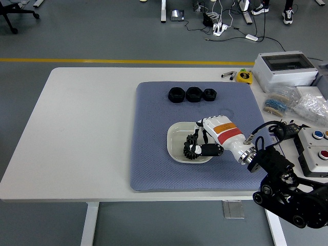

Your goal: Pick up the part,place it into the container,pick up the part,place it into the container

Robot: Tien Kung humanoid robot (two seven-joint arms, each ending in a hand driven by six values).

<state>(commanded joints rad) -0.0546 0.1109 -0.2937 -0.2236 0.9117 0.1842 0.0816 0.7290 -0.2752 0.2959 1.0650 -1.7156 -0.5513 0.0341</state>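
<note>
Gear (pixel 191 150), black, is seen in the white bowl (pixel 177 134), partly hidden by the right hand's (pixel 205 141) curled fingers (pixel 193 140).

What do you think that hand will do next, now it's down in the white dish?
Either lift the gear at its fingertips or release it into the dish; which of the two can't be told. The right hand is reaching into the white dish, its fingertips at a gear there. Whether it already grips the gear is unclear. The three black parts sit untouched in a row at the mat's far end.
</note>
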